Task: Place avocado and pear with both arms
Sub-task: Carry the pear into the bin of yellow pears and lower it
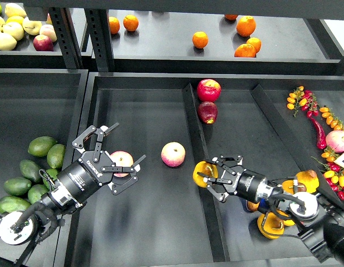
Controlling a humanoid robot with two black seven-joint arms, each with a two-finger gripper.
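My right gripper (210, 177) is shut on a yellow-orange pear (201, 170) and holds it over the black divider (193, 119) of the tray. More pears (306, 179) lie at the right, partly hidden by my right arm. Several dark green avocados (42, 146) lie at the left, beside my left arm. My left gripper (126, 148) is open and holds nothing. One of its fingers passes over a pink-yellow peach (121, 162); I cannot tell whether it touches it.
A second peach (173, 154) lies left of the divider. Two red apples (209, 90) sit at the divider's far end. Cherry tomatoes and a chili (318, 131) lie far right. Oranges (200, 39) and apples (43, 42) are on the upper shelf.
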